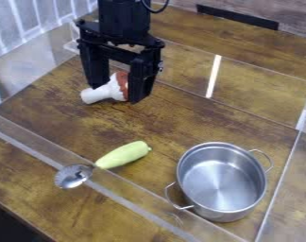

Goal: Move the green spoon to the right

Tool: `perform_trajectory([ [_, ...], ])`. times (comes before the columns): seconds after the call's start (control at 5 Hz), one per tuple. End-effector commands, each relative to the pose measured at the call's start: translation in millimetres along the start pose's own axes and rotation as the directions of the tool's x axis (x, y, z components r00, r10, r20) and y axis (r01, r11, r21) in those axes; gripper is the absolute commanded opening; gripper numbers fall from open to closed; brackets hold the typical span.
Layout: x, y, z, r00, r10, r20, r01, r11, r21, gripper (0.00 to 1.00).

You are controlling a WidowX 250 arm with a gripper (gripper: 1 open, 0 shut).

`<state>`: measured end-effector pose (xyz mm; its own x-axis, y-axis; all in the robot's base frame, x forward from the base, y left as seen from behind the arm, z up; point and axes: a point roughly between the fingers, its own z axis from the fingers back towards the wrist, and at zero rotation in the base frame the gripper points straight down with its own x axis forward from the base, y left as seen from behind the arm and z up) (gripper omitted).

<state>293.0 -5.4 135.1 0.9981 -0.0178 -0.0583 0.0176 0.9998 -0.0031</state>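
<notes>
The green spoon [111, 160] lies flat on the wooden table near the front left, its fat yellow-green handle pointing up-right and its round silver bowl at the lower left. My gripper [120, 83] hangs above the table at the back left, well behind the spoon and apart from it. Its two black fingers stand open with nothing held. Between and behind the fingers shows a white-and-red mushroom toy [105, 92] lying on the table.
A steel pot [221, 179] with two handles stands at the front right, just right of the spoon. Clear acrylic walls [212, 76] fence the wooden table [206, 113] on the left, right and front.
</notes>
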Motion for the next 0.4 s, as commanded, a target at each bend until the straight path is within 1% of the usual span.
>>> perform_trajectory([
  [0.0, 3.3, 2, -14.6, 0.996, -0.082, -0.023, 0.082, 0.997, 0.0, 1.0],
  [0.2, 5.9, 7, -42.2, 0.984, -0.179, -0.014, 0.179, 0.984, 0.004, 1.0],
])
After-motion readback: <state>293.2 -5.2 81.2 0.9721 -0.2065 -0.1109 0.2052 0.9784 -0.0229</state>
